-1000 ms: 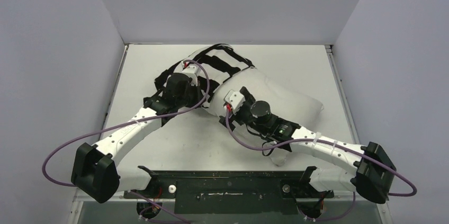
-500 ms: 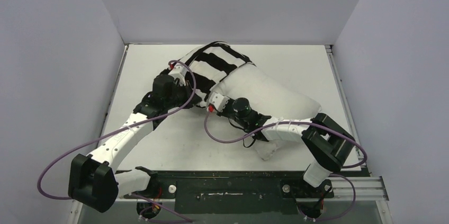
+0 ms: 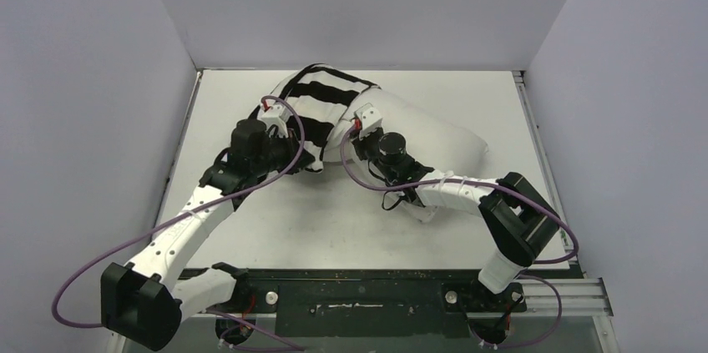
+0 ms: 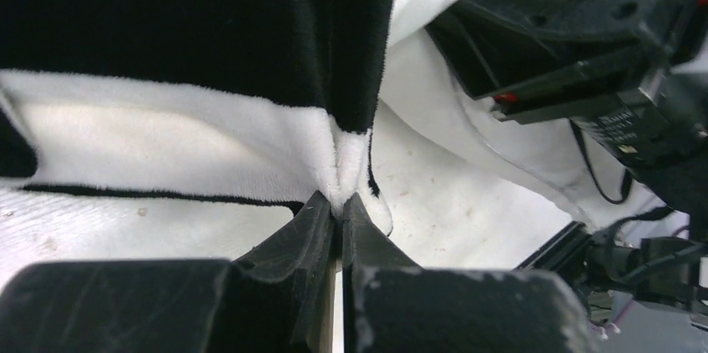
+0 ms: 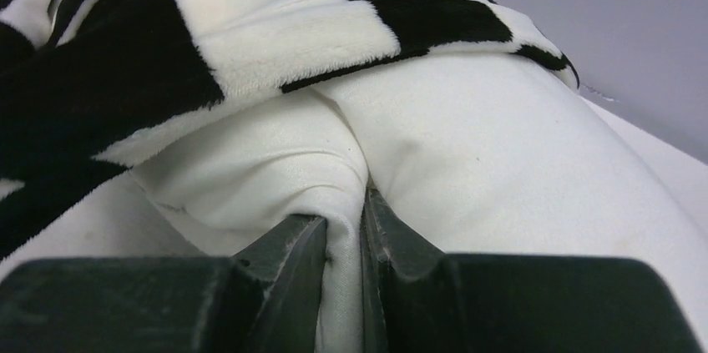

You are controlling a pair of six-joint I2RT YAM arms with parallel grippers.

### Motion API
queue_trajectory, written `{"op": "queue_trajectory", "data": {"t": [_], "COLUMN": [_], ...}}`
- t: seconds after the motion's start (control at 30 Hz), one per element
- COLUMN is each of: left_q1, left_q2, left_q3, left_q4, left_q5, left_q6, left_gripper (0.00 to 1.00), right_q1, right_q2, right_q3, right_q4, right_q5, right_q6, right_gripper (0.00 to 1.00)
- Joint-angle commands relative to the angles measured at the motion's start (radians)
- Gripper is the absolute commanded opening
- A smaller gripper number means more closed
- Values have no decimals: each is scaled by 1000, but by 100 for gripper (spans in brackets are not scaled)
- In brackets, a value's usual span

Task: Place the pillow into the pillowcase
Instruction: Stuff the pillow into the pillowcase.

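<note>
Right wrist, pillow [image 5: 501, 169] pinched in right hand [image 5: 344, 211], pillowcase [image 5: 125, 61] beyond

white table [image 3: 292, 219], walled in at left, right and far sides. carries a plump off-white pillow [image 3: 434, 140] toward the far middle, stretched from far left to near right. black-and-white striped pillowcase [image 3: 321, 98] pulled over the pillow's far-left end. black rail [image 3: 367, 295] along the near edge.

A robotics lab cell: plain pale walls [image 3: 83, 78] close a white table [image 3: 351, 228] on left, right and far sides; a left arm [image 3: 192, 215] and right arm [image 3: 467, 190] are bolted to a black plate [image 3: 359, 295] at the near edge.
</note>
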Motion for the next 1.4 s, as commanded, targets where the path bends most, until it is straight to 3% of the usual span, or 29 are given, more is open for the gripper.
{"op": "queue_trajectory", "data": {"t": [0.0, 0.1, 0.2, 0.33, 0.43, 0.53, 0.67, 0.77, 0.9, 0.97, 1.03, 1.1, 1.23, 1.37], "left_q1": [-7, -7, -30, -39, -39, -36, -33, -24, -14, -5, 6, 6, 7, 5], "left_q2": [-73, -72, -27, 50, 54, 54, 140, 249, 399, 470, 511, 505, 404, 333], "left_q3": [76, 87, 113, 218, 333, 438, 582, 682, 727, 763, 837, 874, 790, 682], "left_q4": [-15, 169, 320, 177, 72, 48, 132, 190, 330, 296, 63, -120, -205, -180], "left_q5": [196, 344, 394, 390, 362, 377, 475, 502, 504, 512, 440, 264, 16, -100], "left_q6": [-57, -230, -316, -241, -175, -174, -259, -300, -307, -246, -91, 69, 186, 249], "left_gripper": [0, 0, 0, 0, 0, 0, 0, 0, 1, 23, 45, 53, 57, 56], "right_q1": [-37, -34, -35, -36, -38, -34, -37, -45, -131, -181, -217, -265, -329, -349], "right_q2": [-23, -4, -5, -79, -194, -322, -423, -412, -340, -298, -256, -234, -194, -148], "right_q3": [98, 107, 106, 119, 127, 80, 186, 319, 327, 267, 223, 160, 85, 99], "right_q4": [258, 261, 264, 135, -97, -216, -387, -543, -543, -473, -445, -381, -300, -304], "right_q5": [123, 155, 170, 72, -113, -251, -425, -454, -521, -536, -510, -512, -560, -608], "right_q6": [206, 318, 420, 506, 544, 650, 729, 752, 813, 853, 848, 856, 857, 798], "right_gripper": [0, 0, 0, 0, 0, 0, 0, 0, 0, 0, 0, 0, 0, 0]}}
